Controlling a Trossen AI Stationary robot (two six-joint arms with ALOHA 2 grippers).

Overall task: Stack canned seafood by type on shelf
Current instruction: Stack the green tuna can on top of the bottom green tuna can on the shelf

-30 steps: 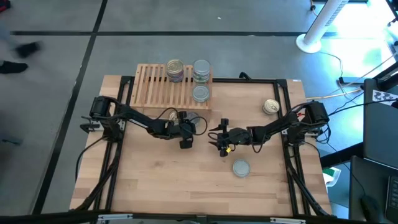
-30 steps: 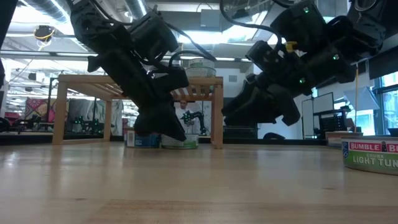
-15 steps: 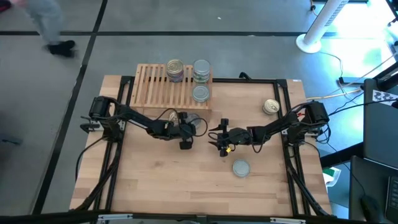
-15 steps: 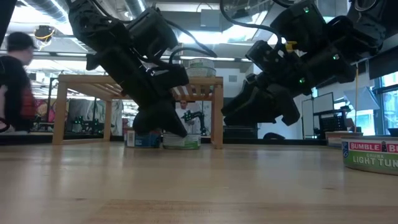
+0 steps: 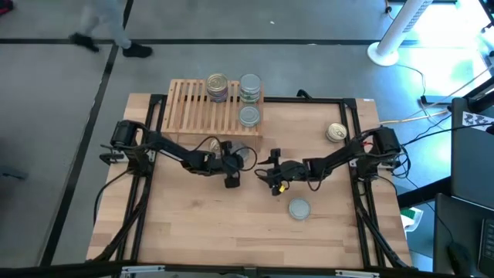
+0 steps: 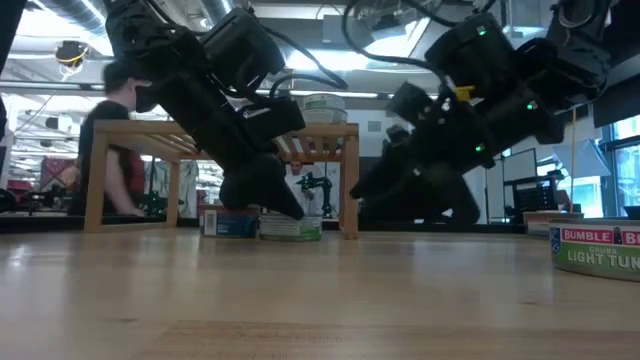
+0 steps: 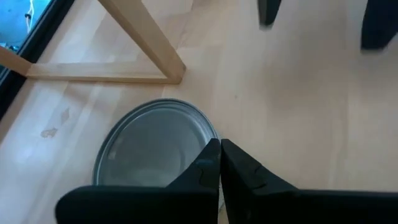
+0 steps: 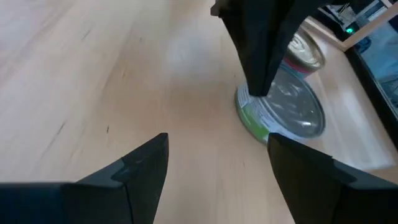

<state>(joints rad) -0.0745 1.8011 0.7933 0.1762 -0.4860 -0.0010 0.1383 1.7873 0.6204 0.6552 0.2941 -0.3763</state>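
Canned seafood is what I must sort, and one silver-lidded tin point(image 7: 152, 146) with a green label lies on the desk point(image 7: 298, 124), just beside my left pincer point(image 7: 219, 149). This pincer is fully closed, both fingers pressed together, and the tips stand at the right edge of the tin's lid. I cannot tell if they nip the rim or only touch it. A gold-lidded tin point(image 8: 306, 51) lies just to the left of it, near the leg of the shelf point(image 5: 197, 108).

My right pincer point(image 8: 217, 149) waits near the middle of the desk, wide and holding nothing, pointing to the same tin.

On the shelf, far from me, stand a gold stack point(image 5: 218, 86) and a silver stack point(image 5: 249, 86), with one more silver tin point(image 5: 248, 116) in front. Two tins lie apart at the right: a gold one point(image 5: 336, 132) and a silver one point(image 5: 299, 208).

I judge these tins stiff, dense for their size and smooth, so closed fingers would slide off the lid. The better hold is across the side wall, with the fingers wide and low.
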